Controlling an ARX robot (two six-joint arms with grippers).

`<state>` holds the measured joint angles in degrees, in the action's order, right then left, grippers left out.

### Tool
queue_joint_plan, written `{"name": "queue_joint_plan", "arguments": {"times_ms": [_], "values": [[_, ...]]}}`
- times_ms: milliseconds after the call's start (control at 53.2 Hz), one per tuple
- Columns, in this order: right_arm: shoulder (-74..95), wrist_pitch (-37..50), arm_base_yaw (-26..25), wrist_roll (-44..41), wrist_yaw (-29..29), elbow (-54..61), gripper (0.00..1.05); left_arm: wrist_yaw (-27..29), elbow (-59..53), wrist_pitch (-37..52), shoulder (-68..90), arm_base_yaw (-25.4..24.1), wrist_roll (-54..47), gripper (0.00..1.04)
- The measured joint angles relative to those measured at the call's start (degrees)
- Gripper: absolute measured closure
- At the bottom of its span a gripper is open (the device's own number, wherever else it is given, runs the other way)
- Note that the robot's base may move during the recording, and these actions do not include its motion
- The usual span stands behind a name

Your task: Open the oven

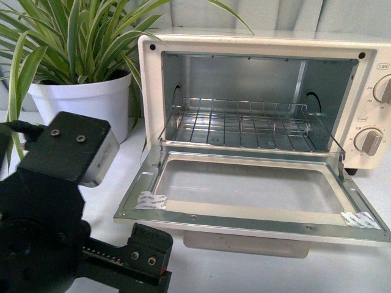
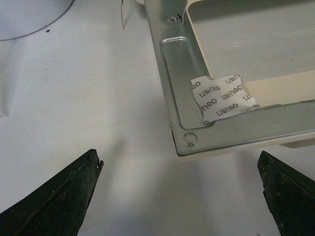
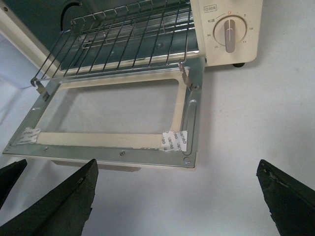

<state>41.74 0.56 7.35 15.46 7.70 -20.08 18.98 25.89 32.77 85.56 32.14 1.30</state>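
Fingers [image 2: 59, 196] on the left arm are spread wide, holding nothing, hovering over the desk [image 2: 74, 98] just off the door [image 2: 221, 132] corner; the right fingers [image 3: 64, 201] look equally wide and empty. With the oven [image 1: 263, 97] already open, its door lying flat, a careless arm swing could knock it or the plant [image 1: 79, 91]

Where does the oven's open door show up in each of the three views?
Front view: the door lies folded down flat, lower centre, below the wire rack.
Left wrist view: only one corner, upper right.
Right wrist view: the whole frame, centre left.
Shared landmark: the printed stickers at the door's outer corners.
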Motion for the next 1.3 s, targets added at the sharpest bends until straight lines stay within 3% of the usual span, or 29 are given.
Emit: {"name": "queue_joint_plan", "arguments": {"times_ms": [226, 376, 545, 884, 940, 1015, 1128, 1297], "values": [[-7.4, -4.3, -1.2, -1.2, 2.4, 2.3, 0.09, -0.7, -7.5, -7.5, -19.4, 0.3, 1.4, 0.07], [-17.2, -9.2, -5.1, -3.1, 5.6, 7.1, 0.09, 2.6, -12.6, -10.8, -36.4, 1.8, 1.8, 0.07], [-28.1, -14.7, -8.1, -4.0, 7.3, 11.7, 0.09, 4.0, -16.9, -18.5, -52.9, -1.1, 3.0, 0.07], [-34.4, -12.9, -8.4, -3.8, 6.5, 14.3, 0.09, 4.0, -19.0, -21.4, -59.7, -3.1, 5.2, 0.07], [-37.4, -6.9, -7.8, -6.7, -0.3, 16.9, 0.17, 6.9, -20.8, -16.2, -60.2, -3.4, 3.3, 0.16], [-41.4, -1.2, -7.6, -12.0, -7.5, 19.6, 0.35, 4.9, -22.8, -15.0, -63.6, -7.4, 1.0, 0.34], [-41.5, -0.8, -7.6, -14.1, -7.7, 19.6, 0.56, -0.5, -23.3, -18.1, -68.3, -12.7, -0.1, 0.57], [-41.5, -0.8, -7.5, -15.1, -7.6, 19.6, 0.99, -7.6, -25.2, -21.0, -73.8, -20.2, -0.7, 0.98]]}}
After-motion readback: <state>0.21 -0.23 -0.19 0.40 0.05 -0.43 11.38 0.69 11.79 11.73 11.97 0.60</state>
